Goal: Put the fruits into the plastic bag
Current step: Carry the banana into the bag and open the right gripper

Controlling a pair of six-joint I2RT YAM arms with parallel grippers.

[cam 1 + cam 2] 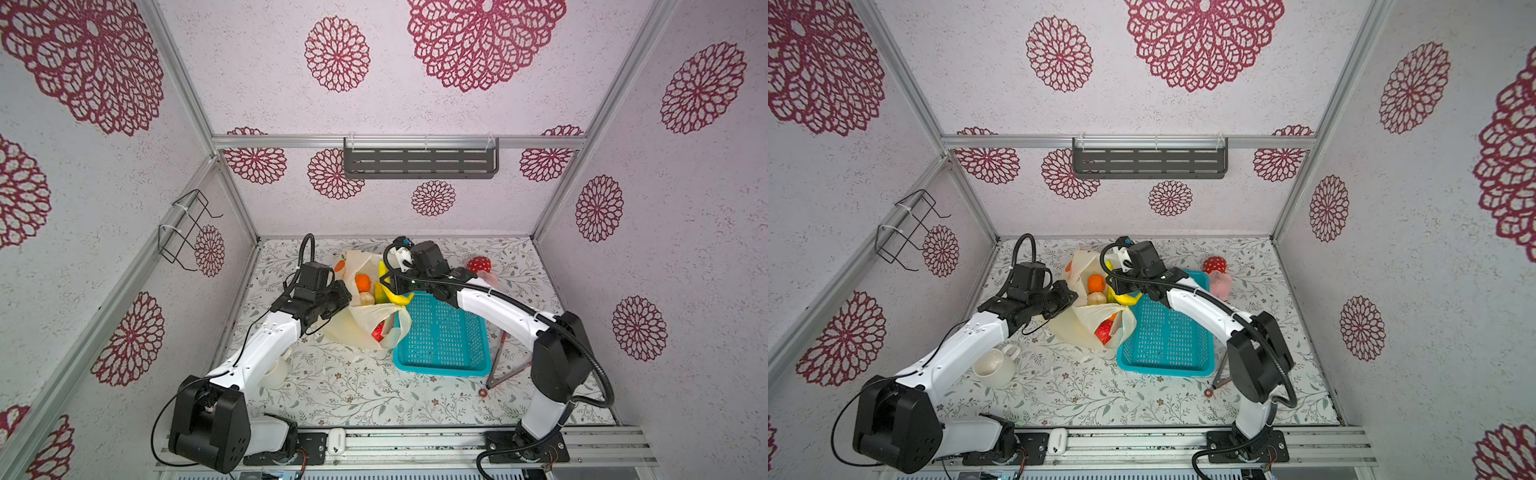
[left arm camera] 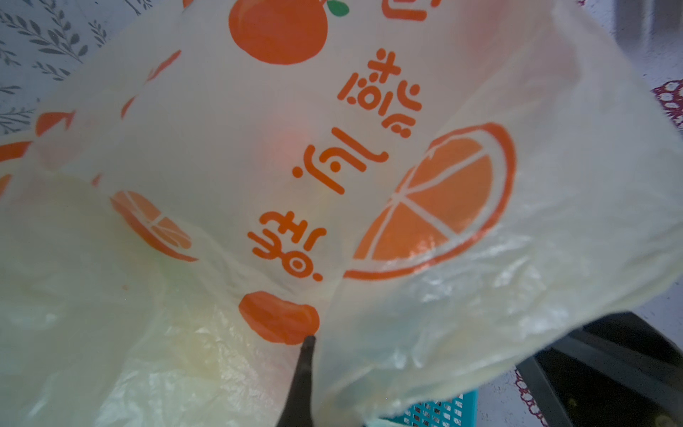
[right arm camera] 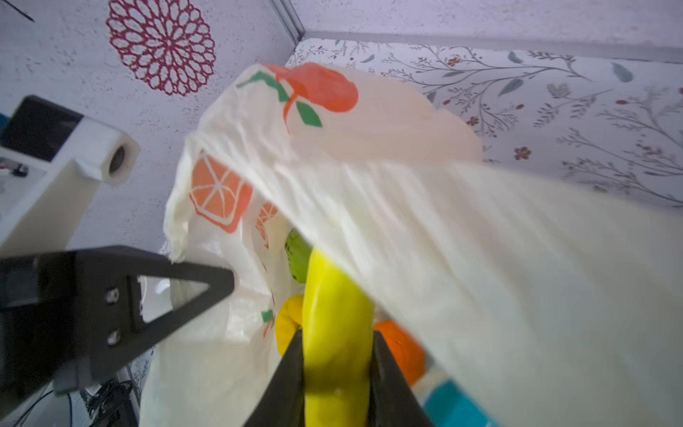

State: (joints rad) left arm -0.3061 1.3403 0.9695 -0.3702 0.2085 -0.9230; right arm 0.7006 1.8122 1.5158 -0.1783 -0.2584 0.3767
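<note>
- Plastic bag (image 1: pixel 360 328) slumped mid-table, touching the teal basket (image 1: pixel 438 366); mouth open.
- Orange (image 1: pixel 363 282) inside; red apple (image 1: pixel 1104 330) shows through the near film.
- Banana (image 3: pixel 336 292) at the mouth, half in. Step in hand, by my reading: loading it.
- Right gripper (image 3: pixel 336 334) has its jaws narrow, clamped on the banana.
- Left gripper (image 2: pixel 308 338) is closed, pinching bag film, lifting the rim.
- Next: push the banana under the raised flap, then let go.
- Only the right wrist view shows the clamp and the green piece (image 3: pixel 297 258) beyond; the top views alone show the bag's position on the table.
</note>
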